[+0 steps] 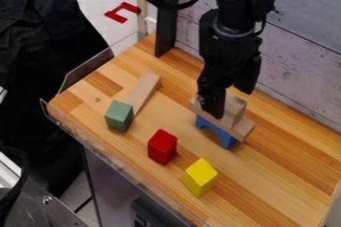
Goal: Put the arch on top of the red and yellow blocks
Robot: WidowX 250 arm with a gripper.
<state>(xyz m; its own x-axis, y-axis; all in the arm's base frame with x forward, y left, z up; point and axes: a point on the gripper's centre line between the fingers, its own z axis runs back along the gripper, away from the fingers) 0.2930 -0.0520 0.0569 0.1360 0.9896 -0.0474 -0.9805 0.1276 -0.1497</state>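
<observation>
Blue arch (225, 139) sits on the worktop (266, 181), approx 2 o'clock from the red block (162, 147), and between 12 and 1 from the yellow block (200, 177). Wooden plank (243, 129) lies across its top, w/ a wooden block (235, 106) on the plank. Gripper (214, 109) is down at this wood, pointing at the worktop; can't tell how wide the jaws are or if they've got hold of anything.

Step in hand, prob.: free the arch, i.e. get the wood off it. Best lift block + plank separately, straight up, since a sideways drag could tip the arch or dump the loose wood on the red/yellow pair. Park both pcs. away from that pair, e.g. toward 4 o'clock.

Then grip the arch squarely across its narrow width, near mid-span, so it hangs level. Red & yellow stand apart, yellow approx 4–5 o'clock of red; check the gap vs. arch span first, nudge if req'd. Line the arch up w/ that pair, one foot over each block, lower slowly, let go only once both feet bear. Tops look turned and small, so off-center = likely slip.
</observation>
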